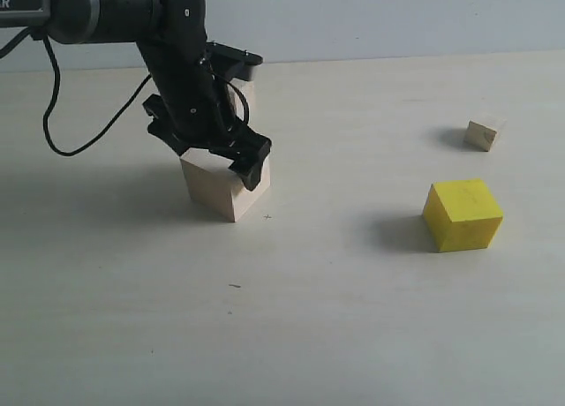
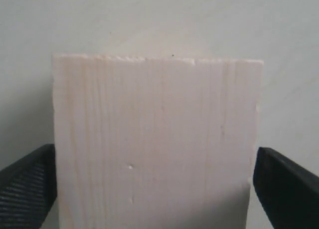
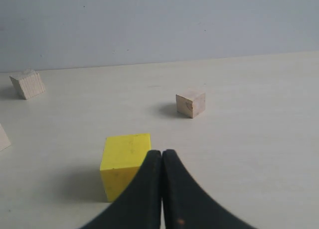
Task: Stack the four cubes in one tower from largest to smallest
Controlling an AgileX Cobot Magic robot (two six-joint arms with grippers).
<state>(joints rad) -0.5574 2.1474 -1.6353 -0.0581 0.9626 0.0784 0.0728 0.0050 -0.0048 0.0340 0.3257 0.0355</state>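
Observation:
The largest pale wood cube point(image 1: 222, 192) point(image 2: 157, 139) rests on the table. My left gripper point(image 1: 221, 163) point(image 2: 155, 189) is down over it and open, with one black finger point(image 2: 27, 189) at each side face and a thin gap showing at the other finger point(image 2: 286, 189). A smaller pale wood cube point(image 1: 244, 92) point(image 3: 27, 83) peeks out behind the left arm. The yellow cube point(image 1: 463, 214) point(image 3: 124, 162) sits at the right, just beyond my shut right gripper point(image 3: 162, 153), which holds nothing. The tiniest wood cube point(image 1: 483, 134) point(image 3: 191, 103) lies farther back. No cube is stacked.
The pale tabletop point(image 1: 318, 318) meets a light wall point(image 1: 397, 18) at the back. A black cable point(image 1: 62, 115) hangs from the left arm. The right arm does not show in the exterior view.

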